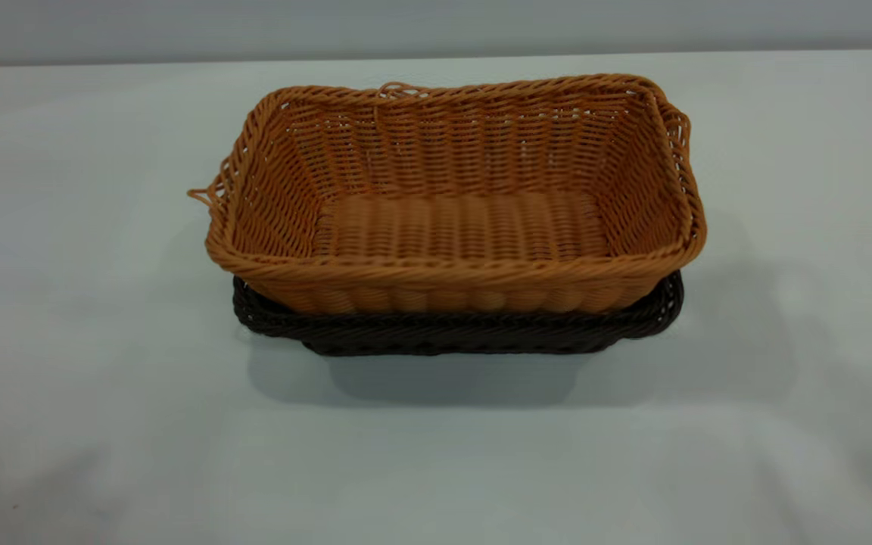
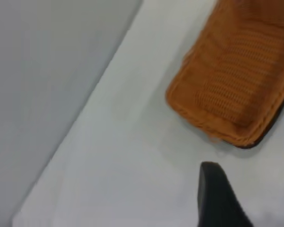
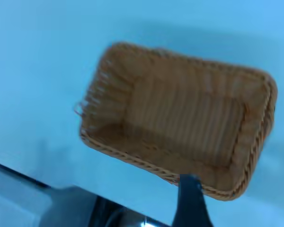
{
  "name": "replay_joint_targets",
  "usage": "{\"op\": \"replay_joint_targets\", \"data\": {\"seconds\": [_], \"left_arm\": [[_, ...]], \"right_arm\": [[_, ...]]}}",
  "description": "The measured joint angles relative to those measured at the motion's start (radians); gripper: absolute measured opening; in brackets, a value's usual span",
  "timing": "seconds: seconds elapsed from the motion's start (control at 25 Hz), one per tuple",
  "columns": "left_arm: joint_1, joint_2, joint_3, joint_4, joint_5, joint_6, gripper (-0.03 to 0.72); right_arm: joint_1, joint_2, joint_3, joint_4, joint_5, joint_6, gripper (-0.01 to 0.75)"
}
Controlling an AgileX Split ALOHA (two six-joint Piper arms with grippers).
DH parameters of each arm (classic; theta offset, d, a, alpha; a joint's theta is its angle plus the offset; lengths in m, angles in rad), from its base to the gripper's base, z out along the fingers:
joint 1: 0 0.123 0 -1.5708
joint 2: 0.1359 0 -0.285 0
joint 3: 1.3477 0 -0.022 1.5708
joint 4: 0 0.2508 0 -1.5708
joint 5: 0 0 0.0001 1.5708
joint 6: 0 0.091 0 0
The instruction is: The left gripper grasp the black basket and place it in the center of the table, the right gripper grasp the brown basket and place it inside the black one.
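Bare counter (image 1: 436, 469) filled the foreground of the exterior view; behind it, mid-counter, the brown basket (image 1: 455, 204) sat nested in the black basket (image 1: 466, 333). Only the dark rim and a strip of near wall showed beneath the orange one. The brown basket rode high and a little toward the back, its rim well above the black rim. Loose strand loops stuck out at its left corner and far edge. Neither arm appeared in this view.

Left wrist view: one dark fingertip of the left gripper (image 2: 217, 198) sat at the picture's edge, over bare counter and apart from the baskets. Only one finger was clear, so its spread could not be told. The brown basket (image 2: 232, 80) lay beyond, a sliver of the black basket (image 2: 267, 132) showing at one corner.

Right wrist view: a single dark finger of the right gripper (image 3: 191, 203) hung above the brown basket (image 3: 180, 123), near its rim and holding nothing visible; spread likewise could not be told.

Risk, as judged: both baskets looked placed, so trouble would come from retreat. A finger catching a loose loop or the rim could drag or tip the brown basket out. Sitting high, it might also rock if nudged.
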Motion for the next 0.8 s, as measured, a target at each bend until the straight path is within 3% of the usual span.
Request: {"op": "replay_joint_targets", "data": {"seconds": [0.28, 0.6, 0.8], "left_arm": [[0.000, -0.020, 0.117, 0.110, 0.000, -0.298, 0.318], [0.000, -0.022, 0.441, 0.114, 0.000, -0.336, 0.318], [0.000, -0.021, 0.632, 0.037, -0.002, -0.376, 0.318]], "right_arm": [[0.000, -0.259, 0.099, -0.020, 0.007, 0.006, 0.440], [0.000, -0.565, 0.563, -0.235, 0.009, 0.072, 0.439], [0.000, -0.730, 0.838, -0.352, 0.009, 0.175, 0.439]]}}
